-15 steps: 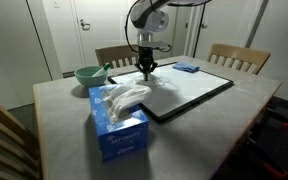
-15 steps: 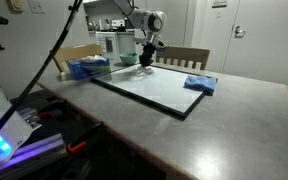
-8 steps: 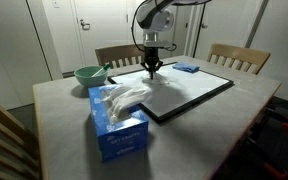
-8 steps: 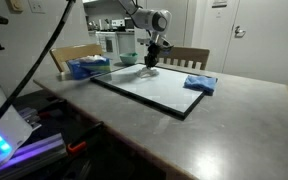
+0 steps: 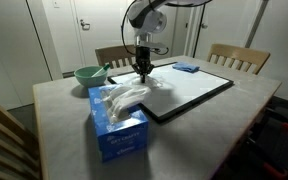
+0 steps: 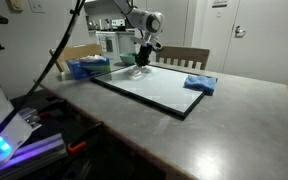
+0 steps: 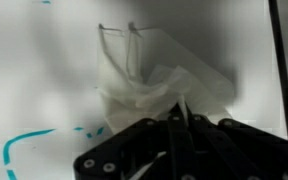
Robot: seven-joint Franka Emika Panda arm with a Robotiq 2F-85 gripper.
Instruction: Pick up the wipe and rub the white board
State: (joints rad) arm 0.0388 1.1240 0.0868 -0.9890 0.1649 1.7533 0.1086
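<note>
The white board (image 5: 189, 92) (image 6: 154, 88) (image 7: 44, 60), a flat white panel with a thin black frame, lies on the table in both exterior views. My gripper (image 5: 142, 70) (image 6: 141, 62) (image 7: 180, 118) points down over its far corner, shut on the wipe (image 7: 159, 75). In the wrist view the crumpled white wipe spreads flat on the board ahead of the fingertips. Blue pen marks (image 7: 29, 140) show on the board beside it. In the exterior views the wipe is a small white bit under the gripper (image 6: 137, 70).
A blue tissue box (image 5: 119, 120) (image 6: 85, 67) with tissue sticking out stands beside the board. A green bowl (image 5: 89, 75) sits behind it. A folded blue cloth (image 5: 187, 68) (image 6: 200, 84) lies on the board's other end. Wooden chairs (image 5: 234, 58) ring the table.
The gripper with the wipe slid one way along the board's far end half a second ago, and has now slid back past where it was a second ago.
</note>
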